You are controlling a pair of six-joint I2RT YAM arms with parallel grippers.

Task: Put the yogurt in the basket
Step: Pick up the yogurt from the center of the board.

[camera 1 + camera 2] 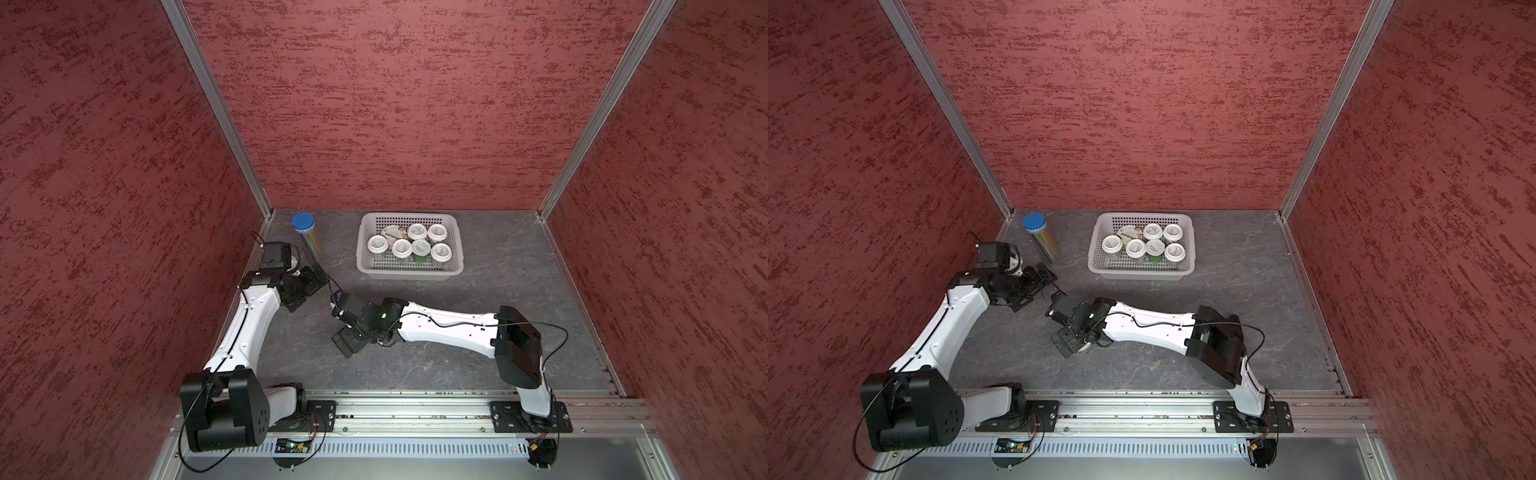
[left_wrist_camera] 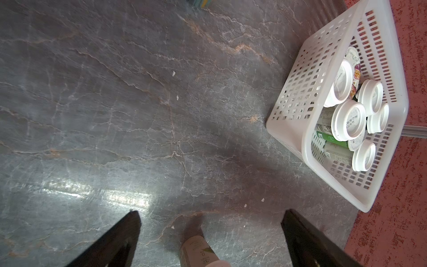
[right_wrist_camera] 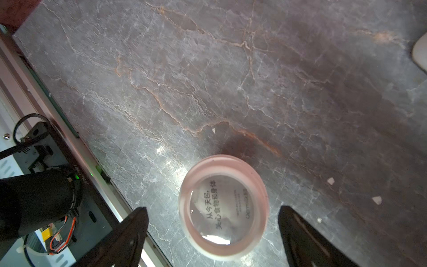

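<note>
The basket [image 1: 409,272] sits towards the back of the desk [image 1: 498,332] and holds seven yogurt cups [image 1: 402,248] standing close together: six white-lidded ones and the Chobani cup [image 1: 392,232] in its back left part. Another white-lidded cup [image 3: 223,208] stands upright on the desk, well in front of the basket. The right gripper [image 3: 211,210] hangs over this cup with its fingers spread wide, one on either side and clear of it, gripping nothing. The left gripper [image 2: 209,211] is also spread wide and empty. A labelled cup [image 2: 198,252] shows between its fingers at the frame edge, and I cannot tell whether it is the same one. A blue-capped tube [image 1: 303,222] stands left of the basket.
</note>
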